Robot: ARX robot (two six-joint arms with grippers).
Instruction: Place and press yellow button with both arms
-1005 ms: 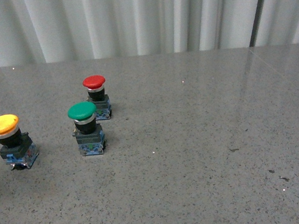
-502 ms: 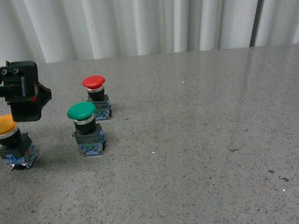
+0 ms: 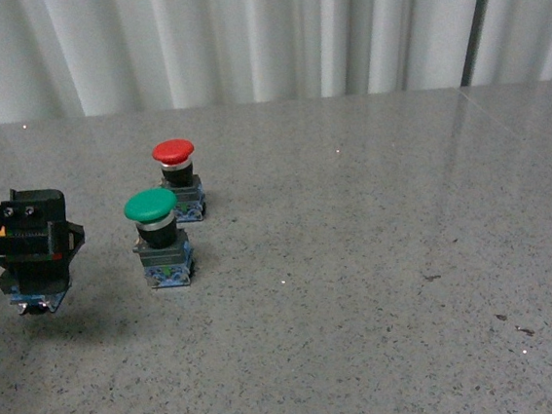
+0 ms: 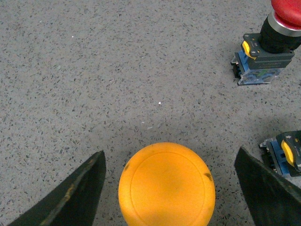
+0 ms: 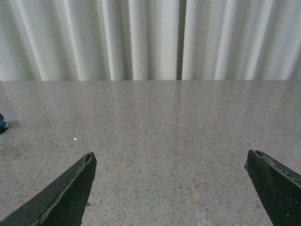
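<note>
In the front view the left gripper (image 3: 37,248) hid all of the yellow button (image 3: 38,293) but its base. The left wrist view's edge cut off part of the red button (image 4: 282,33) and most of the green button (image 4: 286,153)

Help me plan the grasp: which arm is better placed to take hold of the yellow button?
Left. The left gripper is open at the yellow button, with a finger on each side of its cap. The right gripper, also open, has only bare table between its fingers.
</note>
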